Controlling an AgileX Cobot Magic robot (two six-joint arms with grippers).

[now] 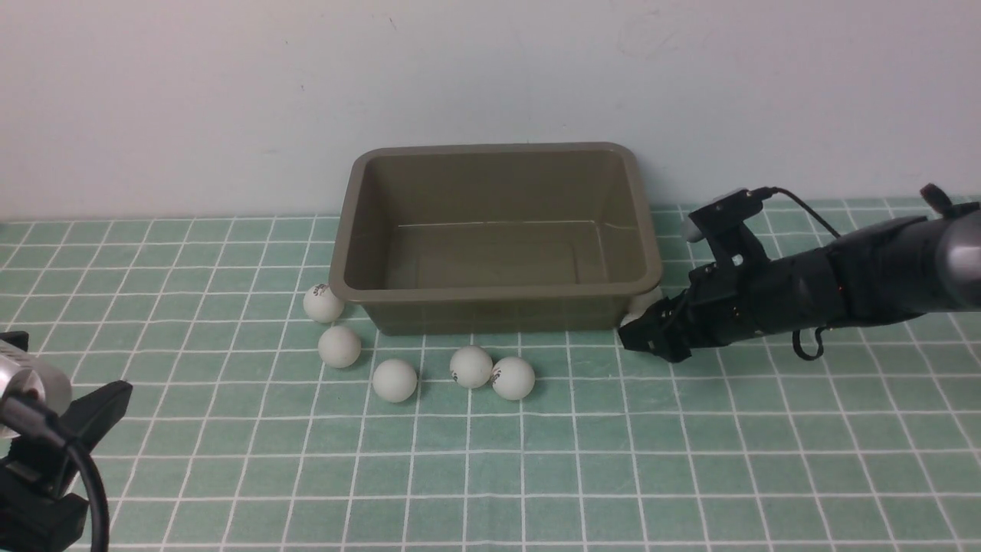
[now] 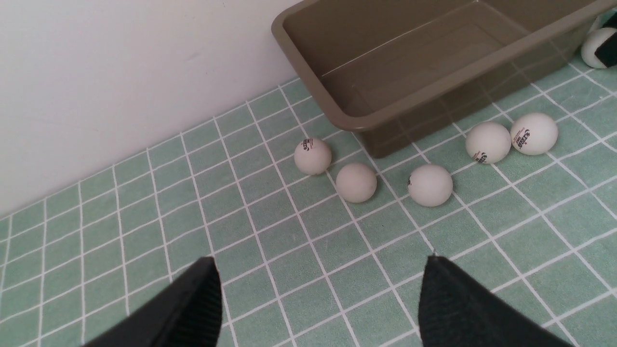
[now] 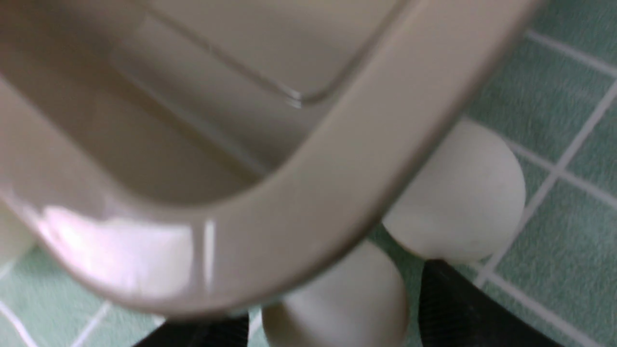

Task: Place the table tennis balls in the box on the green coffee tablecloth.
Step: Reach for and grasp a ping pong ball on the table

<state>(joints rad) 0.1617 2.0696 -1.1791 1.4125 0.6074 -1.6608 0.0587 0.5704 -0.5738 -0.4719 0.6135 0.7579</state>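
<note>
The olive-brown box [image 1: 490,313] stands empty on the green coffee tablecloth [image 1: 690,460], against the wall. Several white table tennis balls lie before its front left: one [image 1: 323,303] lies near the corner, others [image 1: 339,346] [image 1: 395,380] trail forward, and a touching pair [image 1: 470,366] [image 1: 513,378]. My right gripper [image 1: 640,330] is low at the box's front right corner. In the right wrist view a ball [image 3: 337,299] sits between its fingers [image 3: 458,308] with thin gaps, partly under the rim [image 3: 337,183]; a second ball [image 3: 458,193] lies just beyond. My left gripper [image 2: 320,262] hangs open and empty.
A pale wall [image 1: 490,69] runs right behind the box. The right arm [image 1: 843,291] stretches in low from the right edge with a cable looped beneath it. The left arm [image 1: 46,445] sits at the near left corner.
</note>
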